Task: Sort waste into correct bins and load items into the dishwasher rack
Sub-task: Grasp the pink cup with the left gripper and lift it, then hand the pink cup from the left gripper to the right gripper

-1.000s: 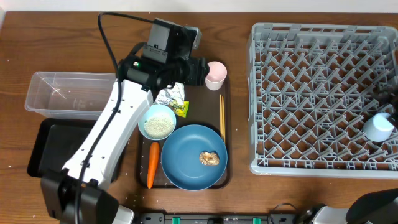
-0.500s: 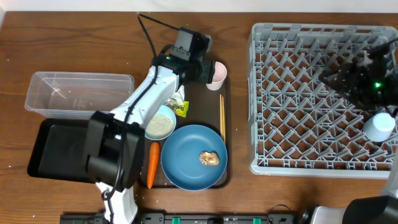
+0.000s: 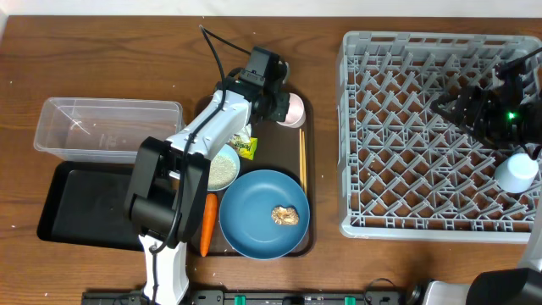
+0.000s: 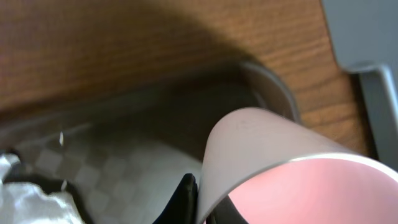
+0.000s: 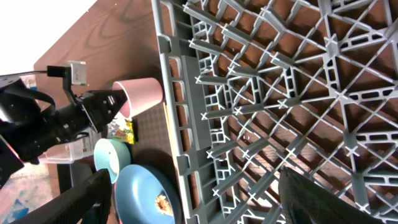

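From where I stood, the left gripper point(image 3: 278, 104) was clamped on the rim of the pink cup point(image 3: 294, 108) at the brown tray's point(image 3: 309, 161) far right corner, with the dishwasher rack point(image 3: 347, 135) just to its right, where the right gripper point(image 3: 449, 108) hung open.

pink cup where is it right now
Overhead, the pink cup sits at the far right corner of the brown tray, left of the dishwasher rack, with the left gripper shut on its rim.
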